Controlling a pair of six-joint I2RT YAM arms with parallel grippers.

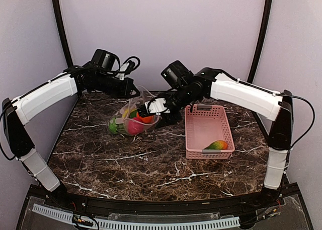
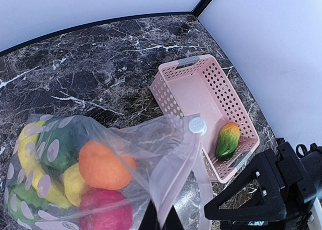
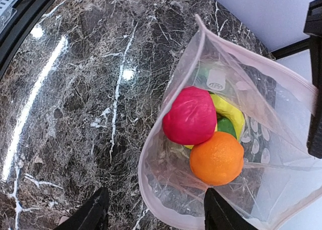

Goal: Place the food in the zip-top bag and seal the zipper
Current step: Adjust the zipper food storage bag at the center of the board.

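Observation:
The zip-top bag lies at the table's back middle with its mouth open toward the basket. Inside it show the orange, the red-pink fruit, a yellow piece and green pieces. My left gripper is shut on the bag's upper mouth edge and holds it up. My right gripper is open and empty, its fingers spread on either side of the lower mouth rim, where the zipper runs. The orange-green mango lies in the basket.
The pink lattice basket stands right of the bag and holds only the mango, at its near end. The right arm's black wrist hangs close to the basket's far left corner. Curtain walls enclose the table at the back and sides.

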